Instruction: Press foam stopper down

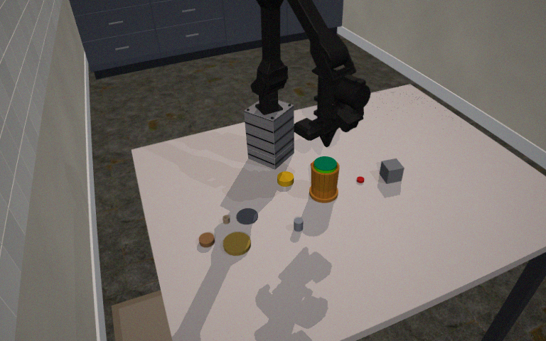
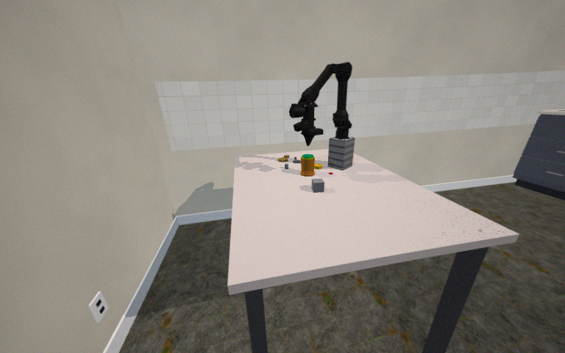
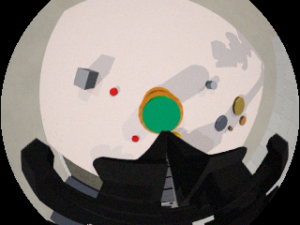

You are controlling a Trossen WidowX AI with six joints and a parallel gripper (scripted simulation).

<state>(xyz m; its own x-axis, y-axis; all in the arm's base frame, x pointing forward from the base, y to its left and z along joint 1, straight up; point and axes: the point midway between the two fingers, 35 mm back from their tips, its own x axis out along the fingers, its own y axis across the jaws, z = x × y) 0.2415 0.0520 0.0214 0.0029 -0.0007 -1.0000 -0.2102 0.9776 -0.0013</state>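
Note:
The orange jar stands upright on the table. The foam stopper sits in its mouth, with a dark green top and a lighter green side band showing. Its top stands a little above the rim, and nothing lies on it. My gripper is shut and empty. Its tips hang above the stopper with a gap between them, not touching it. The inside of the jar is hidden by its wall.
A grey cube and a red disc lie to one side of the jar. A yellow disc lies near the striped arm base. A small grey cylinder and several discs lie on the other side.

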